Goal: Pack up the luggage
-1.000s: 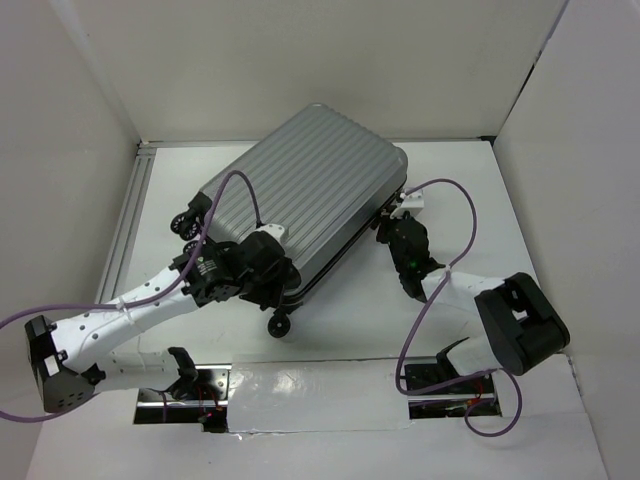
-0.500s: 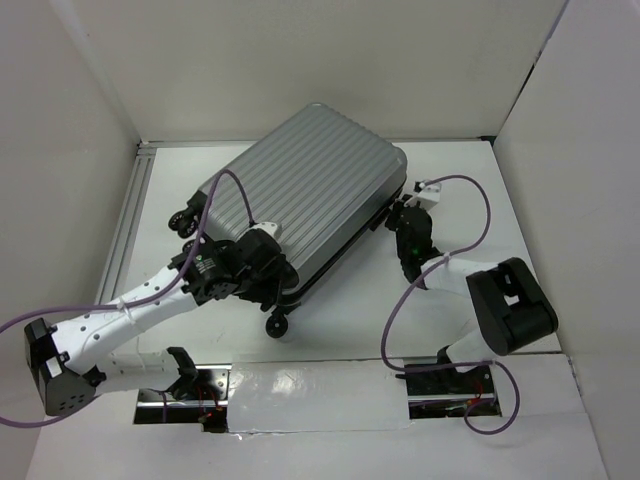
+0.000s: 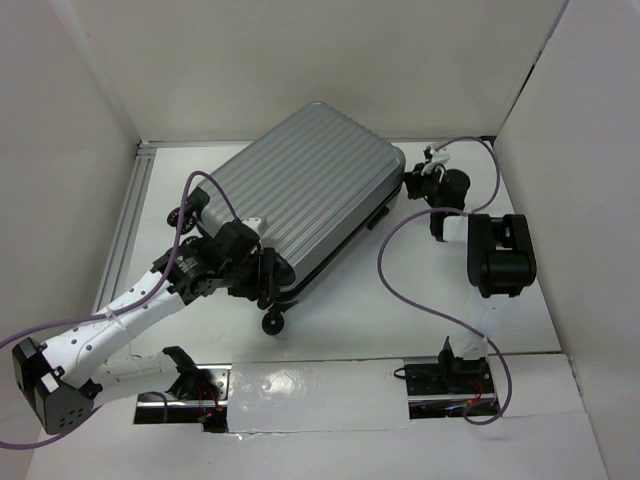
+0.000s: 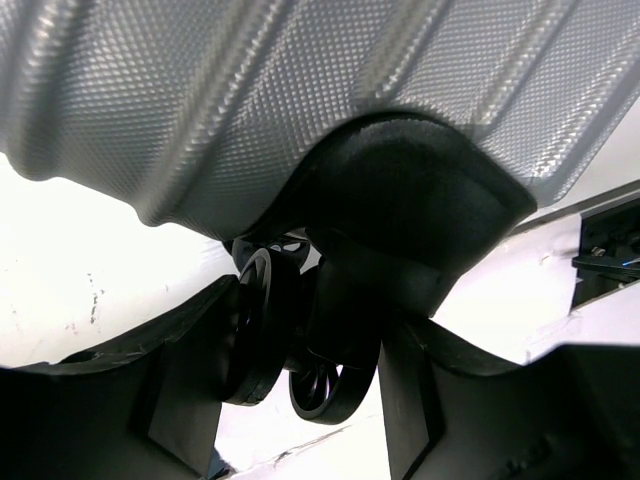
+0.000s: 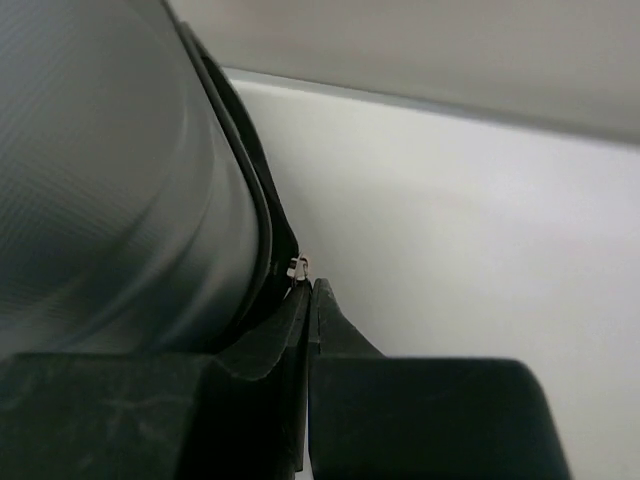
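The luggage (image 3: 310, 190) lies closed on the table, ribbed silver shell up, set diagonally. My left gripper (image 3: 264, 280) is at its near corner. In the left wrist view the left gripper (image 4: 300, 400) has its fingers (image 4: 180, 390) on either side of a black double caster wheel (image 4: 325, 385), closed against it. My right gripper (image 3: 412, 186) is at the luggage's far right corner. In the right wrist view the right gripper (image 5: 310, 290) is shut, with a small metal zipper pull (image 5: 297, 267) at its tips beside the black seam of the luggage (image 5: 110, 200).
An aluminium rail (image 3: 128, 220) runs along the table's left side. White walls close in the left, back and right. Another caster (image 3: 275, 322) sticks out at the near corner and two more (image 3: 183, 218) on the left. Purple cables loop over both arms.
My right gripper has travelled along the luggage's right edge from the near side to the far right corner. My left arm has shifted slightly left, still at the near corner.
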Motion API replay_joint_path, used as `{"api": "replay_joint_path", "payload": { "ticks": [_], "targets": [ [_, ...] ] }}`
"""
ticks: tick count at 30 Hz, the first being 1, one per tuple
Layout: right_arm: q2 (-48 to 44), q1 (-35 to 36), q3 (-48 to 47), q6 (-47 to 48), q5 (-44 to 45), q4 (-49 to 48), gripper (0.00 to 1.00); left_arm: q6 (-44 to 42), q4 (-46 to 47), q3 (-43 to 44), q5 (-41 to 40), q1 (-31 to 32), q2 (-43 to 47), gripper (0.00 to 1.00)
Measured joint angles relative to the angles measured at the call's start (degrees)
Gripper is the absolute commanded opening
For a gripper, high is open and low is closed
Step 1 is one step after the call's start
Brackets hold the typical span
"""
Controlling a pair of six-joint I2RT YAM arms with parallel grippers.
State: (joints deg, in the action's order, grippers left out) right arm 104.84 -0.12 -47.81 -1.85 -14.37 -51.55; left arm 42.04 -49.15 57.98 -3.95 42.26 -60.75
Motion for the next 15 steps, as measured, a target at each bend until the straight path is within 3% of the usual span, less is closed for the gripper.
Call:
{"api": "replay_joint_path", "payload": {
  "ticks": [2,5,12,13,15],
  "targets": [
    [4.6,-2.7,-7.1,4.6,-11.4,2.9,0.00,0.0,0.8,0.0,0.5,-0.5,-0.3,0.00],
    [9.9,-4.3,-15.8,10.2,-21.9,7.4,0.00,0.2,2.5,0.0,0.6,-1.2,-1.2,0.00],
    [16.9,-4.5,-26.6,16.9,-32.4,11.5,0.00,0.3,3.8,0.0,-0.3,-1.9,-1.7,0.00],
    [16.9,-4.4,-26.4,17.4,-32.3,11.3,0.00,0.4,3.7,0.1,-0.5,-1.9,-1.7,0.10],
    [16.2,-3.9,-24.1,17.8,-30.3,8.8,0.00,0.5,2.9,0.6,-0.9,-1.9,-1.7,0.57]
  ]
}}
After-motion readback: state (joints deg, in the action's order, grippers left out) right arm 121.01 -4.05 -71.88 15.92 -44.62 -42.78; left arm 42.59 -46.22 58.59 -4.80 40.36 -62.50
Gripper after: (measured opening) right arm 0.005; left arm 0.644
